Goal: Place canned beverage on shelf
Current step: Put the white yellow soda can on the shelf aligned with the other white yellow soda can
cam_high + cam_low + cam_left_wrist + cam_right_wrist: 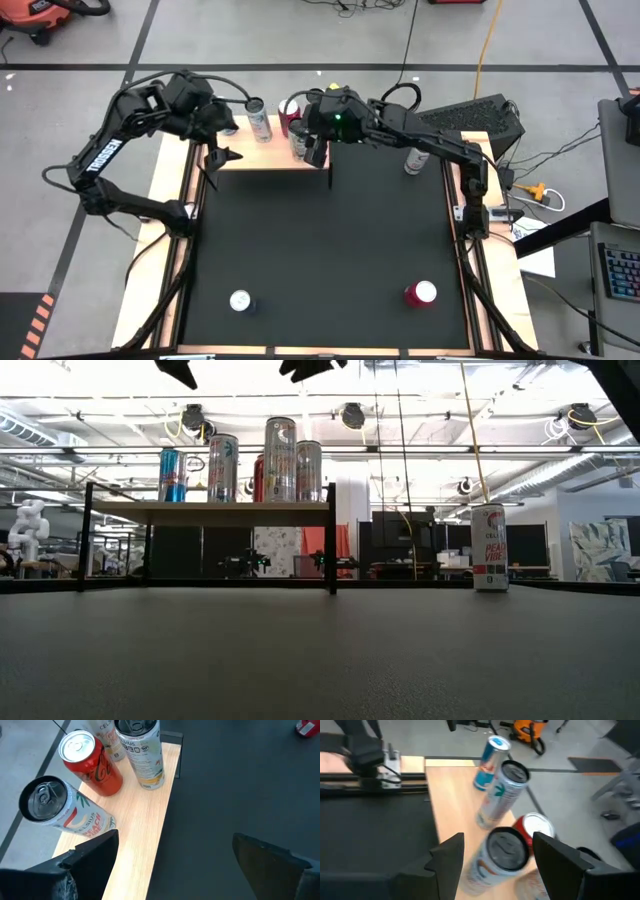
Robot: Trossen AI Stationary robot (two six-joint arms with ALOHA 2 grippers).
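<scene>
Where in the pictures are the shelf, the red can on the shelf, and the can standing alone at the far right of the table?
shelf [130, 512], low view, front edge of its board.
red can [92, 762], left wrist view, its side wall.
lone can [489, 547], low view, middle of its label.

Count, taken relative to the light-wood shelf on thin black legs [200, 507], one shelf.
- On it: five cans, made up of one blue can [172, 475], one red cola can [259, 478] and three pale silver cans [222, 467].
- Off it, on the black counter [320, 250]: three cans, namely one white can [489, 548], one silver-topped can [240, 300] and one red can [420, 293].
- Total: eight cans.
</scene>
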